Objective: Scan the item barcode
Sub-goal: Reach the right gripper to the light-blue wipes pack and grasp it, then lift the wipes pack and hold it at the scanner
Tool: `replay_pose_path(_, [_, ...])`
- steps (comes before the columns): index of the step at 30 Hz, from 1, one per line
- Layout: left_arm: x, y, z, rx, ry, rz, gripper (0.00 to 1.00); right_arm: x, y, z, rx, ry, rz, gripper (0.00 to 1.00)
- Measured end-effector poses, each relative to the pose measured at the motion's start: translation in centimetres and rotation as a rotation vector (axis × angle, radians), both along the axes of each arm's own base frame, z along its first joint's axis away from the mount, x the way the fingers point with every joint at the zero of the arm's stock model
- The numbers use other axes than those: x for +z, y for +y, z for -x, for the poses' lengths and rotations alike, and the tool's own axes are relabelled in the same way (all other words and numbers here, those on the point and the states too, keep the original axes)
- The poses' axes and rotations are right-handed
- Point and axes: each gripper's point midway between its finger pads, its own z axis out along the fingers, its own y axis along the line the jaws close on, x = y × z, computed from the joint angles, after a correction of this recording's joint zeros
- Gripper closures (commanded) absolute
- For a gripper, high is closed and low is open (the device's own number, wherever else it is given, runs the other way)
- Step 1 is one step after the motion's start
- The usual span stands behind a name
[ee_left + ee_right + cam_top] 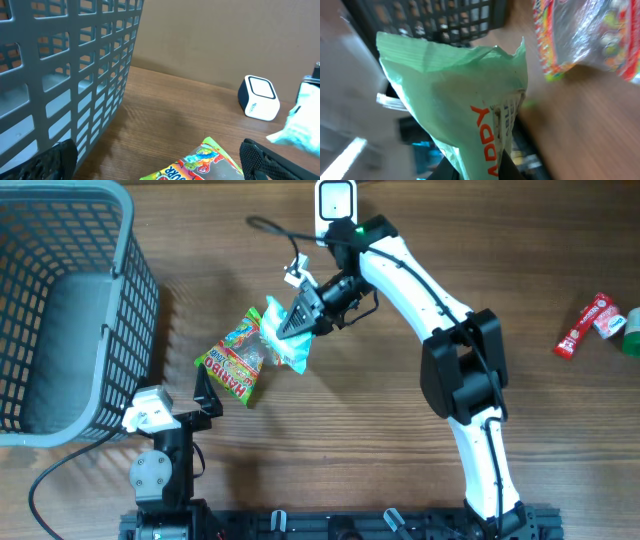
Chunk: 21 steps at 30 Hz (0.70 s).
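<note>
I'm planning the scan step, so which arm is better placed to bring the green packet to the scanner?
Right. The right tool is shut on the green packet, near the white scanner. The left tool hangs open and empty beside the basket, farther away.

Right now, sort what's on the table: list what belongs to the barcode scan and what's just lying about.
In the job: right gripper, shut on the mint-green packet; white scanner.

Lying about: Haribo bag; grey basket; red tube; green object at the right edge.
</note>
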Motion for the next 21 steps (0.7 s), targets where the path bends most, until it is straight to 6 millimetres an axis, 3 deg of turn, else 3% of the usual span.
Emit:
replay_pose_path(8, [0.0, 0.0, 0.0, 0.0, 0.0, 0.0, 0.0, 1.4, 0.6, -0.3, -0.138, 0.378, 0.121, 0.96])
replay_pose_path(13, [0.0, 0.0, 0.0, 0.0, 0.0, 0.0, 0.0, 1.3, 0.8, -0.4, -0.153, 0.417, 0.147, 0.96])
replay_pose_path(18, [0.0, 0.0, 0.0, 0.0, 0.0, 0.0, 0.0, -0.6, 0.1, -0.5, -0.168, 0.369, 0.256, 0.96])
replay_pose_path(21, [0.0, 0.0, 0.0, 0.0, 0.0, 0.0, 0.0, -3.5, -2.0, -0.1, -0.196, 0.295, 0.487, 0.96])
